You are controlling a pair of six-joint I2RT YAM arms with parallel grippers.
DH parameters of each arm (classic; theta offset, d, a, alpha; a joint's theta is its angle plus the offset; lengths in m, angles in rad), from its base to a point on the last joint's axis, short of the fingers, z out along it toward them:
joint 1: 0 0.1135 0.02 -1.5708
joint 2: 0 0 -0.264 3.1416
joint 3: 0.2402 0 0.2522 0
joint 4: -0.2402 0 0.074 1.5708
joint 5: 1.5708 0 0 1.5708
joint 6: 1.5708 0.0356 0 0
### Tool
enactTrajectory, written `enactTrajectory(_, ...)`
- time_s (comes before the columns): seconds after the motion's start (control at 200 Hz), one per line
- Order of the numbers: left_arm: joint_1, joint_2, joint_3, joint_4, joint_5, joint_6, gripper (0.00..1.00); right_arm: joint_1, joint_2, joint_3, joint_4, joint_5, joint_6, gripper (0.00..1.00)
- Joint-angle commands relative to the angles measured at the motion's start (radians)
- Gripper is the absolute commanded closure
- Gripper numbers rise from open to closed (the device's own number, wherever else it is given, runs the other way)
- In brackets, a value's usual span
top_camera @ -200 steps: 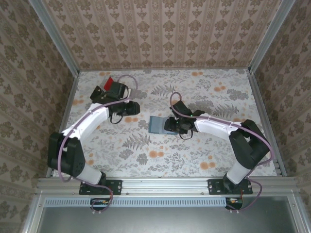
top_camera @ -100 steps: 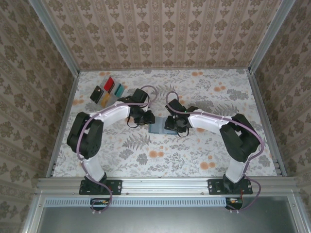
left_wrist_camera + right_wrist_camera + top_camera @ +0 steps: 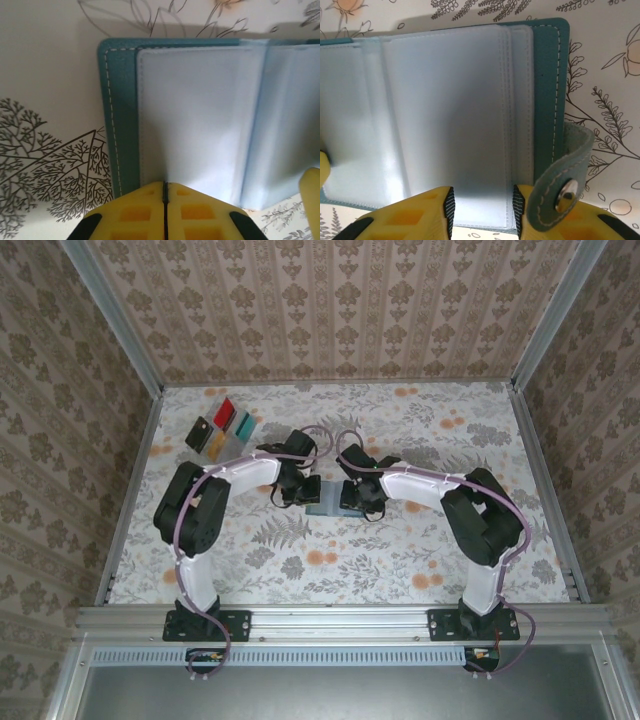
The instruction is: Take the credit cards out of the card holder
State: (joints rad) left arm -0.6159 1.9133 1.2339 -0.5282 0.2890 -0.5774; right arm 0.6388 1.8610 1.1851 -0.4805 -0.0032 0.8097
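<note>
Plainly, left tool (image 3: 164, 190) pinched shut – right tool (image 3: 482, 194) parted – at card holder (image 3: 122, 125) edge.

A table (image 3: 400, 560) with a pale floral covering of grey ferns and orange blossoms. Beige patterned walls (image 3: 340, 310) enclose three sides. Metal rails (image 3: 340, 618) line its edges. Light is even.

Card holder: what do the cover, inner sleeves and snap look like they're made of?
Cover: likely leather or faux leather; teal, matte, fine grain, pale stitching along the edge.
Inner sleeves: soft translucent plastic, probably vinyl; frosted look, slight sheen, pressed seams.
Snap: metal by the look; small shiny silver stud with bright highlights.
</note>
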Motion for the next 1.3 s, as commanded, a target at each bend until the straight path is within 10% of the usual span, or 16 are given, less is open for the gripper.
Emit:
enactTrajectory(0.0,-0.010,0.013,0.010,-0.013,0.000,-0.016,0.95,0.001,0.018,0.030,-0.041,0.004,-0.015,0.65)
enactTrajectory(0.68,-0.003,-0.062,-0.013,0.016,0.033,-0.024,1.00,-0.042,-0.097,-0.093,0.211,-0.171,-0.023,0.79)
enactTrajectory(0.97,0.063,-0.261,0.039,-0.076,-0.039,0.025,0.79,-0.057,-0.387,-0.167,0.188,-0.072,-0.100,0.35)
enactTrajectory(1.295,0.180,-0.593,-0.074,-0.080,-0.413,0.141,0.27,-0.138,-0.627,-0.197,0.110,0.326,-0.326,0.00)
